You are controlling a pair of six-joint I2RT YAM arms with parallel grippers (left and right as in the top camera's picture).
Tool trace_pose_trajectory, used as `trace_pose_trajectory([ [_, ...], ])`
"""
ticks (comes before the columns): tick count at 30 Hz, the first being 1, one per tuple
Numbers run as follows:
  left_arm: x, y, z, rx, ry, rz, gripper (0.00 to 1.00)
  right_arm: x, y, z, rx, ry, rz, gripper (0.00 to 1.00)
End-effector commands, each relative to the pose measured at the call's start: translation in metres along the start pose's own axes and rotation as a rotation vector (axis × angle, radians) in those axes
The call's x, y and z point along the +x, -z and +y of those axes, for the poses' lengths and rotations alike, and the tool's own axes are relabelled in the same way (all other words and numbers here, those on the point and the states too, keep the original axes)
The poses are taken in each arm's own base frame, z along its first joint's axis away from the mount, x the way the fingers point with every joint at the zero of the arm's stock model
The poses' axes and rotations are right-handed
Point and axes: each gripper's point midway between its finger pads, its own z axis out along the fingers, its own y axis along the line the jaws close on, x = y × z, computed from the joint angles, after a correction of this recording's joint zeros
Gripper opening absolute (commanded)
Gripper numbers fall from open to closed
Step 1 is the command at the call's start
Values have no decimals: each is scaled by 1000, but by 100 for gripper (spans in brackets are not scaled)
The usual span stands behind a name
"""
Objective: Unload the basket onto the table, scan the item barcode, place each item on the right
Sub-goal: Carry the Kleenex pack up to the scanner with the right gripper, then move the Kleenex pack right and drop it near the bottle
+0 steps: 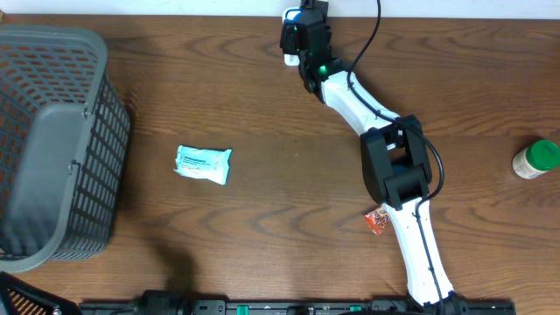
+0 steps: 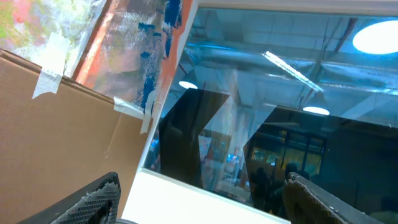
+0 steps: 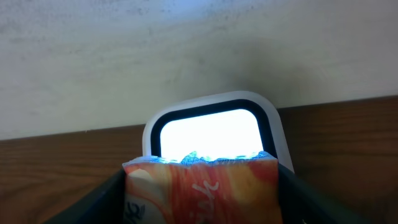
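One gripped packet (image 3: 205, 186); basket (image 1: 98, 157), pouch (image 1: 203, 164), jar (image 1: 535, 159) (green-lidded) aside

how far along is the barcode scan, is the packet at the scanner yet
Done: the orange packet is off the table, gripped in the right pincer at the far edge. In hand: the packet stands upright right before the lit scanner window. Left: no barcode shows on the visible face, so a completed read can't be confirmed; setting the packet down also remains.
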Motion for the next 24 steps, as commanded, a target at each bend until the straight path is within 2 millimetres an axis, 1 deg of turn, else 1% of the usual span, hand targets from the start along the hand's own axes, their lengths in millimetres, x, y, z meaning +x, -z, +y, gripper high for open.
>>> trace_pose_trajectory([
  [1, -6, 3, 2, -9, 9, -24, 84, -31, 10, 7, 0, -25, -49, 67],
  [5, -8, 3, 2, -8, 12, -30, 84, -50, 20, 12, 3, 3, -46, 67],
  [7, -8, 3, 2, -8, 12, -30, 84, -66, 31, 16, 6, 47, -44, 67],
  [9, -8, 3, 2, -8, 12, -30, 84, -86, 44, 15, 34, 87, -61, 66],
  [12, -9, 3, 2, -8, 13, -33, 84, -129, 74, 4, 131, 125, -132, 66],
  [14, -10, 3, 2, -8, 15, -38, 84, -158, 98, -1, 182, 157, -180, 66],
  [17, -10, 3, 2, -7, 17, -40, 84, -189, 131, -1, 204, 183, -214, 65],
  [19, -11, 3, 2, -7, 17, -41, 84, -194, 144, -1, 201, 191, -193, 65],
  [20, -11, 3, 2, -7, 18, -41, 84, -192, 149, -3, 204, 199, -171, 65],
  [22, -12, 3, 2, -7, 20, -47, 84, -179, 154, -6, 203, 213, -99, 67],
  [24, -13, 3, 2, -7, 22, -51, 84, -159, 152, -6, 179, 240, -10, 72],
])
